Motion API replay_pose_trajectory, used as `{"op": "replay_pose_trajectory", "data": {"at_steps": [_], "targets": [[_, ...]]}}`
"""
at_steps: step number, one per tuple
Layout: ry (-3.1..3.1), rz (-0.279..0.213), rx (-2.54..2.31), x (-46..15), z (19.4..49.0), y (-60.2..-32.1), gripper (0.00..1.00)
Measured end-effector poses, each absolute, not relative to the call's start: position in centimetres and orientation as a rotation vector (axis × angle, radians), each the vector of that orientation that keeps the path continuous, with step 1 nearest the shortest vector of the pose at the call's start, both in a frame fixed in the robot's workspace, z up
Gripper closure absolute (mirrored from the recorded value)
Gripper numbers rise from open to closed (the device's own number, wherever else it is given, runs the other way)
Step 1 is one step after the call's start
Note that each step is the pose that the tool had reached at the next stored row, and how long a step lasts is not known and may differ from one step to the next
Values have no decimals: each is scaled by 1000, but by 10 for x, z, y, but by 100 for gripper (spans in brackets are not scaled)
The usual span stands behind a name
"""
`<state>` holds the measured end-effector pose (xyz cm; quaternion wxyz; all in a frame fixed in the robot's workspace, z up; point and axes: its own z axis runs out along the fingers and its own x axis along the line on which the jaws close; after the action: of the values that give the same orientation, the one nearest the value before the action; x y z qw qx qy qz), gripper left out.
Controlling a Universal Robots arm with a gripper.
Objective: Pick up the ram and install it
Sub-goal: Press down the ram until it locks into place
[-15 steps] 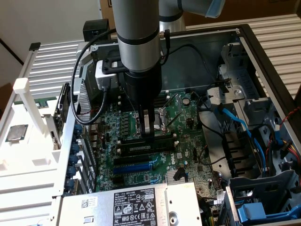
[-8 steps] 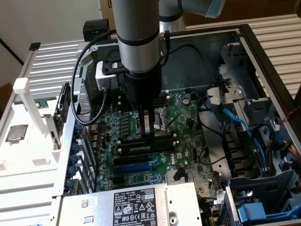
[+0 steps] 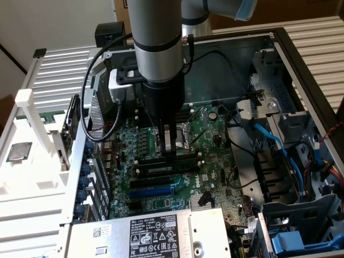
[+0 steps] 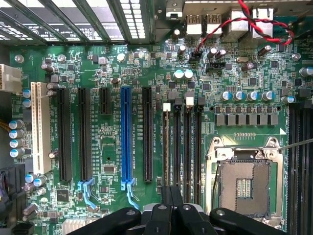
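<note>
My gripper [image 3: 169,154] hangs straight down over the green motherboard [image 3: 215,134] inside the open computer case, its fingers shut together with nothing between them. Its tips are right at the row of black memory slots [image 3: 161,167]. In the wrist view the shut gripper [image 4: 172,190] points at those memory slots [image 4: 188,147]. The slot nearest the long black expansion slot holds a thin strip seen edge-on, which looks like the ram [image 4: 166,147] seated in it. Whether the fingertips touch it I cannot tell.
The bare CPU socket [image 4: 244,183] lies beside the memory slots, with a blue slot [image 4: 126,137] and a white slot [image 4: 36,127] on the other side. A power supply [image 3: 156,231] is at the front. Blue cables [image 3: 279,150] and a drive cage [image 3: 301,226] are at the exterior view's right.
</note>
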<state>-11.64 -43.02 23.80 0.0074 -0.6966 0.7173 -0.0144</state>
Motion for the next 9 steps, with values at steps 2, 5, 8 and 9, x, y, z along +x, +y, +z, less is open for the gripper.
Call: {"op": "replay_pose_trajectory", "data": {"at_steps": [2,5,8,9], "targets": [[2243,-45,-2178,-116,245,-430,90],[2242,-46,-2178,-116,250,-430,90],[2283,-46,-2137,-116,250,-430,90],[2302,-46,-2117,-116,250,-430,90]]}}
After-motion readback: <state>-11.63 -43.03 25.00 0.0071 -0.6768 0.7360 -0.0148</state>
